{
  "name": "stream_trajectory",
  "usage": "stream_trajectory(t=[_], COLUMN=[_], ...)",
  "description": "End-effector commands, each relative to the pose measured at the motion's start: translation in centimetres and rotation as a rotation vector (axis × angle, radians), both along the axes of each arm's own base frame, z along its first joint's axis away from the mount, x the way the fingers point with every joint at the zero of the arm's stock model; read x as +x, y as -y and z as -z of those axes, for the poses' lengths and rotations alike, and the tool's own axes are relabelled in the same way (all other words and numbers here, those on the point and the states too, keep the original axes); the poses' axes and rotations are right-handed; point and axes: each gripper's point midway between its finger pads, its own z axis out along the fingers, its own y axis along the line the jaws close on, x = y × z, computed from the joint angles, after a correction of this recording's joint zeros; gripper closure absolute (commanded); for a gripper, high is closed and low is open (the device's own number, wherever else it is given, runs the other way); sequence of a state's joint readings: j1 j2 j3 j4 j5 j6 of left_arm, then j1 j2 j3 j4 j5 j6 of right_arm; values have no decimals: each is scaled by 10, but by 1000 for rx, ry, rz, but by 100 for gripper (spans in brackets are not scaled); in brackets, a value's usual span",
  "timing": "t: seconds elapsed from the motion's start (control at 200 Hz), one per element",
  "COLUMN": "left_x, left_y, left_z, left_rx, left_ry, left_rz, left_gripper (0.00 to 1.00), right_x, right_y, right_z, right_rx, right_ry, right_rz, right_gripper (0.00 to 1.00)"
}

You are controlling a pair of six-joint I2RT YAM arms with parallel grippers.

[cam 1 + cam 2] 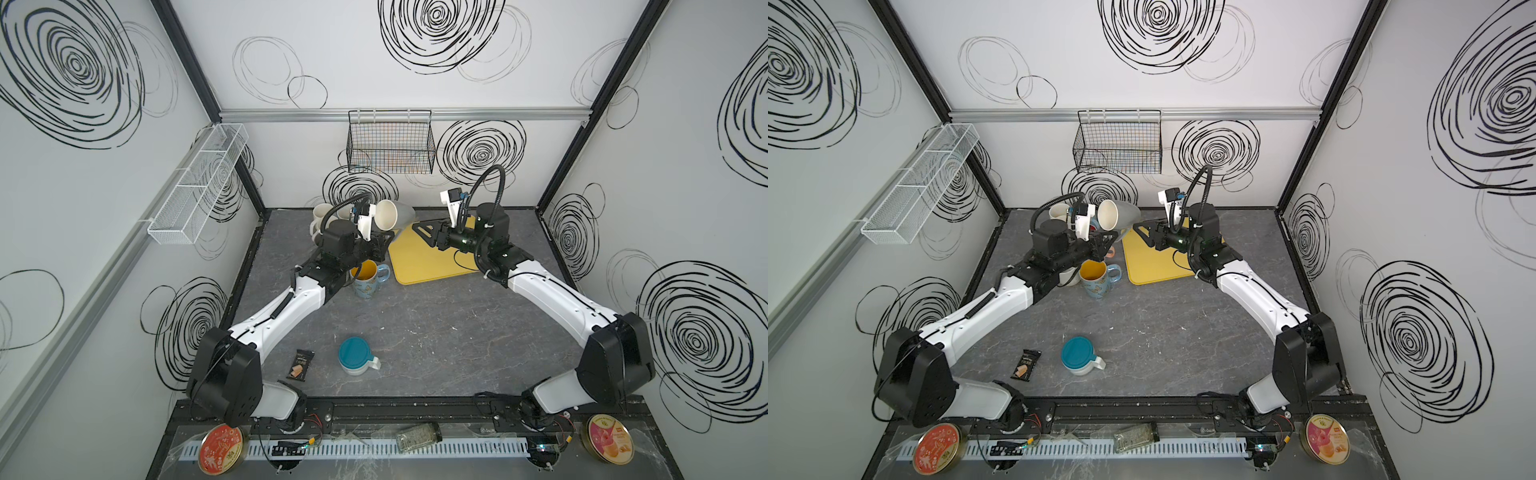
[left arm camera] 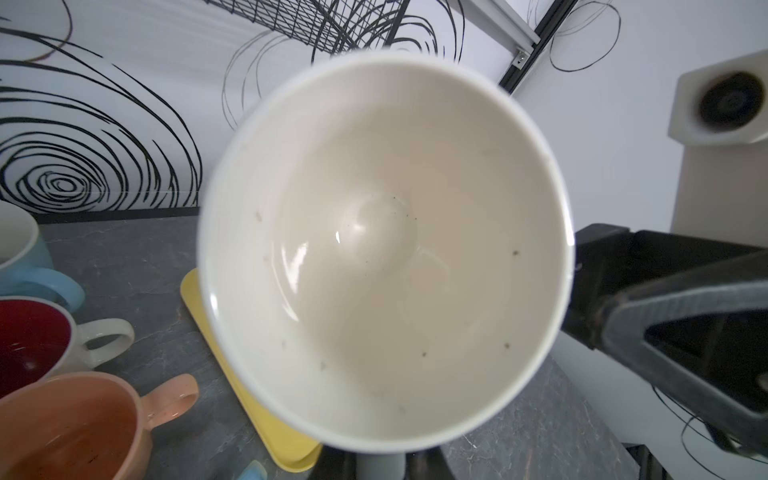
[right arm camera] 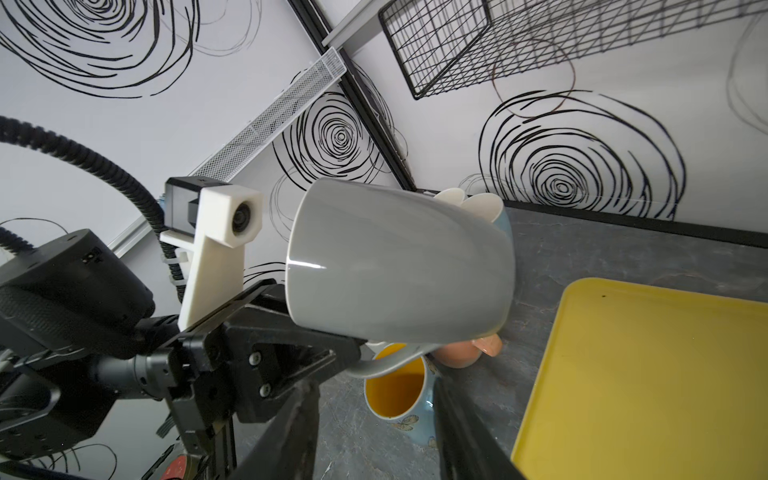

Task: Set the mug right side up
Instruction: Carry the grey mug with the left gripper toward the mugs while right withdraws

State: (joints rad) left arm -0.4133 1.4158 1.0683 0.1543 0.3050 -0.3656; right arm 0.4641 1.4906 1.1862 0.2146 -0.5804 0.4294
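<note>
Tabletop (image 1: 415, 332) crowded at eleven o'clock; left gripper (image 1: 382, 240) pinches grey mug's (image 3: 399, 266) handle, right gripper (image 1: 417, 228) apart; your slip could smash the butterfly mug (image 1: 368, 279).

Surface finishes, checked by sight.
Mug (image 3: 399, 266) in the left pincer (image 3: 359, 351): glazed ceramic, grey gloss outside, cream gloss inside, dark specks. Pincer itself: matt black, plastic-looking. Tray (image 3: 644, 374) just beside the pincer: smooth yellow, low sheen. Table (image 1: 415, 332) below it: matt, grey, stone-veined.
</note>
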Motion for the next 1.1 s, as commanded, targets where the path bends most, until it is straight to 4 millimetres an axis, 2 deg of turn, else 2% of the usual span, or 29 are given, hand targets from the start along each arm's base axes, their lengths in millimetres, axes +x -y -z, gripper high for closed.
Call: stream_trajectory(t=[0.0, 0.18, 0.28, 0.405, 0.59, 0.801, 0.871, 0.966, 1.096], left_x=[10, 19, 22, 21, 13, -18, -28, -43, -62], left_y=[-15, -9, -8, -20, -54, -110, -128, -141, -159], left_z=[-32, -3, 0, -6, -24, -26, -25, -17, 3], left_rx=[70, 91, 105, 141, 185, 293, 305, 329, 355], left_ry=[129, 66, 66, 64, 41, -27, -57, -106, -192], left_rz=[-2, 37, 44, 40, 43, 4, -26, -60, -140], left_gripper=[100, 100, 100, 100, 100, 100, 100, 100, 100], right_x=[1, 4, 7, 11, 17, 18, 18, 20, 23], right_y=[15, 20, 22, 25, 26, 27, 25, 23, 23], right_z=[5, 31, 39, 41, 40, 49, 52, 58, 66], right_rx=[-29, -41, -45, -50, -68, -74, -75, -85, -115], right_ry=[2, -59, -77, -75, -74, -81, -87, -96, -99], right_rz=[27, 18, 21, 25, 34, 40, 35, 24, 27], right_gripper=[52, 52, 52, 53, 53, 53, 54, 54, 54])
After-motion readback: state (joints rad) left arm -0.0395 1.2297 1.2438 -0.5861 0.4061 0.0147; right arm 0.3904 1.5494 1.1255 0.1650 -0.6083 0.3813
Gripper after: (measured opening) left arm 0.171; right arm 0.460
